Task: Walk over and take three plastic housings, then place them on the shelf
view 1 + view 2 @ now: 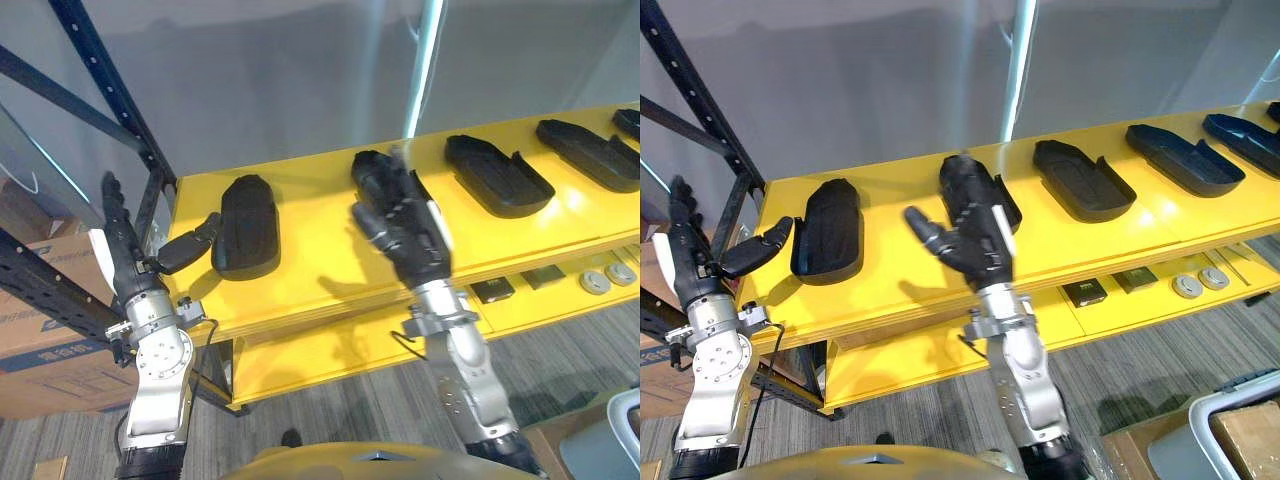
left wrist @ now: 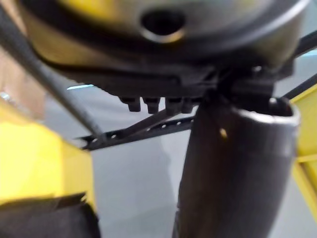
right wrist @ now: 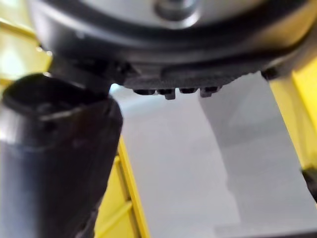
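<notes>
left hand (image 1: 130, 262) fingers straight, apart, thumb tip just beside leftmost housing (image 1: 247, 228) | right hand (image 1: 405, 225) fingers straight, empty, over second housing (image 1: 952, 170) | housings lie on counter (image 1: 320, 270), long axes near-to-far | each hand nearest its own housing, nothing grasped
</notes>
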You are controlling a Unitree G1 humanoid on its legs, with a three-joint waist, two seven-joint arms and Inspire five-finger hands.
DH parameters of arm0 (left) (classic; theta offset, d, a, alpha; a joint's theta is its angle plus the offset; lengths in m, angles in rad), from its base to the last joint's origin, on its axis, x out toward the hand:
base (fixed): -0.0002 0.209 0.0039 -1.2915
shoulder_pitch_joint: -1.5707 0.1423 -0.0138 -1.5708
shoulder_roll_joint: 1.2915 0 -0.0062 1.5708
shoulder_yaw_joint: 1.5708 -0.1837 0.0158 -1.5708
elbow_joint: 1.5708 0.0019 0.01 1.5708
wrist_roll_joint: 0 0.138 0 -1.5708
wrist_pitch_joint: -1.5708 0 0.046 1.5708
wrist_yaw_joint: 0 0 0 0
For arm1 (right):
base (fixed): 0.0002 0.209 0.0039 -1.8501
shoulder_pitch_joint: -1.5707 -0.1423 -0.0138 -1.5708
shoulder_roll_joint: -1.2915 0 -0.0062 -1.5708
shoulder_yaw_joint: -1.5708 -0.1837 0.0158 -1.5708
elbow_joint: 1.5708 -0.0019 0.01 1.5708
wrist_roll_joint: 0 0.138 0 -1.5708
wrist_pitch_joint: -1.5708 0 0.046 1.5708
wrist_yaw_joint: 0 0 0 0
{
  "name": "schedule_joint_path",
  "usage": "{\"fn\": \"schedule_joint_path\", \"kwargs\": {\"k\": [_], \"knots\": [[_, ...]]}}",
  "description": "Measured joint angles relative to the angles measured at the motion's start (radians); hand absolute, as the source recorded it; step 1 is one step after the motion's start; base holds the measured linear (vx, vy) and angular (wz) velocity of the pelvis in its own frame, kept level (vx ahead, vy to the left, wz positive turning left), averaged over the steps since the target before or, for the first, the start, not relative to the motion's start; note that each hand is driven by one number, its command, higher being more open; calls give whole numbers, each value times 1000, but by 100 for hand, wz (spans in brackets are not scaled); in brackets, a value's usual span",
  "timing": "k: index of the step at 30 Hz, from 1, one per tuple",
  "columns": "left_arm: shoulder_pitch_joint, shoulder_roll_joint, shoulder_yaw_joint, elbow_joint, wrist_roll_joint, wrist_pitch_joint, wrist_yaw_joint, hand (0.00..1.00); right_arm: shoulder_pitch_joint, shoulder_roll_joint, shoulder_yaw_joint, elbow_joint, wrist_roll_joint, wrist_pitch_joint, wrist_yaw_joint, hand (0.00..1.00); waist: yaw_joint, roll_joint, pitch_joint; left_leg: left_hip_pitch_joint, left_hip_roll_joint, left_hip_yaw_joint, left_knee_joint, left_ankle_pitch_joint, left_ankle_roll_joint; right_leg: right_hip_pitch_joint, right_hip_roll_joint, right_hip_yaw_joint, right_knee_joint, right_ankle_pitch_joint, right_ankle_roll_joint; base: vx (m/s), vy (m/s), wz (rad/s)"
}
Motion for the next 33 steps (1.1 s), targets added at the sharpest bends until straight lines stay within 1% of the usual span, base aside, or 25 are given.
{"fn": "schedule_joint_path", "kwargs": {"k": [1,3,4,5,6,7,9,10,11,12,13,15,16,19,22,24,25,28,30,33], "knots": [[-3,3,-1,39,-36,5,-25,100,15,-4,-45,-9,20,2,6,100,-12,1,0,2,0,8,0,-1,-2,-3,0,8,3,0,0,12,8,-17],[-13,16,-1,95,-63,24,-44,100,33,-5,-110,-16,25,4,16,100,-37,3,0,2,0,28,0,-5,-7,-22,0,25,17,2,3,20,15,-26],[-27,20,-1,118,-71,29,-51,100,43,-5,-123,-19,25,4,17,100,-42,5,0,3,0,32,0,-5,-7,-25,1,31,21,2,3,20,14,-20],[-61,27,1,166,-84,45,-60,100,62,-6,-138,-23,25,6,21,100,-54,9,1,4,0,37,0,-6,-8,-30,2,40,29,-1,1,20,6,-14],[-93,31,5,214,-114,49,-72,100,79,-6,-143,-24,28,11,34,100,-61,14,1,9,3,45,0,-8,-9,-32,2,45,34,-4,0,17,1,-15],[-107,31,6,233,-125,52,-77,100,90,-7,-144,-28,36,15,43,100,-61,17,3,13,7,52,0,-10,-10,-32,2,49,35,-4,0,12,4,-24],[-135,35,21,291,-156,58,-88,100,114,-9,-146,-31,47,33,80,100,-67,32,3,23,10,74,0,-20,-7,-36,1,71,44,-9,0,2,13,-24],[-158,46,23,345,-181,57,-96,100,126,-16,-146,-36,47,44,97,100,-75,42,2,23,12,89,0,-25,0,-43,1,73,56,-15,1,5,9,-9],[-169,54,27,375,-195,57,-102,100,131,-22,-146,-39,47,47,104,100,-81,46,3,23,15,105,0,-25,0,-46,1,74,59,-16,1,0,0,0],[-194,61,44,441,-219,57,-112,100,137,-41,-148,-43,47,48,114,100,-95,53,5,24,24,150,0,-23,-1,-51,2,74,70,-23,3,8,-6,4],[-205,62,72,485,-231,46,-111,100,138,-55,-154,-45,48,49,128,100,-106,57,6,25,29,174,1,-17,-5,-62,3,80,85,-31,3,10,-3,-5],[-209,71,109,517,-248,20,-111,100,142,-57,-168,-59,56,49,143,100,-106,58,8,36,31,196,1,-15,-10,-72,6,101,103,-39,2,25,4,-24],[-224,84,128,551,-264,17,-113,100,147,-58,-180,-72,66,48,156,100,-110,60,9,40,31,199,1,-15,-10,-72,6,105,109,-43,2,24,3,-19],[-241,112,144,596,-267,15,-112,100,160,-67,-191,-99,88,48,182,100,-113,64,13,42,31,219,1,-20,-13,-88,8,125,122,-48,4,5,6,-15],[-266,113,179,635,-265,16,-107,100,174,-72,-194,-106,107,48,202,100,-115,66,18,55,32,239,1,-28,-14,-90,9,142,131,-53,5,7,9,-18],[-278,113,203,657,-263,17,-104,100,174,-77,-194,-106,127,48,217,100,-122,69,19,57,30,248,1,-33,-10,-95,8,150,138,-56,6,15,10,-13],[-280,114,222,663,-265,17,-107,100,174,-77,-194,-107,131,48,218,100,-135,70,20,57,31,258,1,-35,-11,-97,7,153,139,-56,6,23,7,-6],[-306,115,241,695,-268,18,-116,100,179,-77,-207,-109,133,48,218,100,-138,75,24,64,32,274,1,-37,-13,-97,3,158,142,-59,7,23,10,-9],[-311,117,248,698,-286,18,-138,100,180,-81,-210,-120,134,48,218,100,-140,81,41,73,30,286,1,-42,-11,-98,2,170,152,-64,8,18,11,-11],[-314,117,247,699,-333,15,-205,100,181,-84,-210,-145,135,48,226,100,-152,95,59,76,32,312,2,-43,-10,-99,0,172,157,-69,10,3,-1,1]]}}
